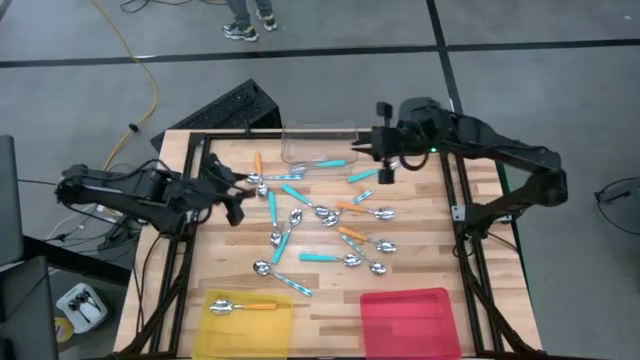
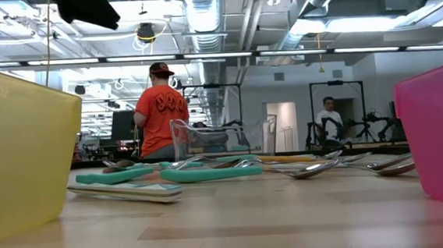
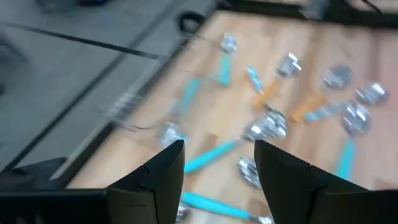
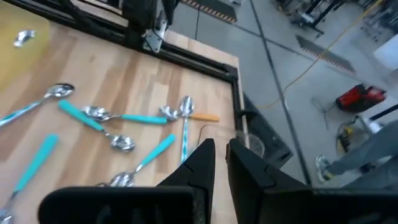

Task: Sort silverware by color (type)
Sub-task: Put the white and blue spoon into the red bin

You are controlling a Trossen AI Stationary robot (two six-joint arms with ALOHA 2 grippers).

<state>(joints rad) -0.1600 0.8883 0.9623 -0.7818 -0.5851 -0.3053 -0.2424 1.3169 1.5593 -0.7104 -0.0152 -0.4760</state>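
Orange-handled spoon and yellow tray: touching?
Touching. The high view shows the orange-handled spoon lying flat inside the yellow tray, resting on its floor.

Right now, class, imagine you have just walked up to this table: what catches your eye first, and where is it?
A jumble of spoons with teal, orange and silver handles sprawls across the middle of the wooden table. At the near edge sit a yellow tray holding one orange-handled spoon and a bare red tray. The left pincer hovers open by the pile; the right pincer hangs beside the clear tub.
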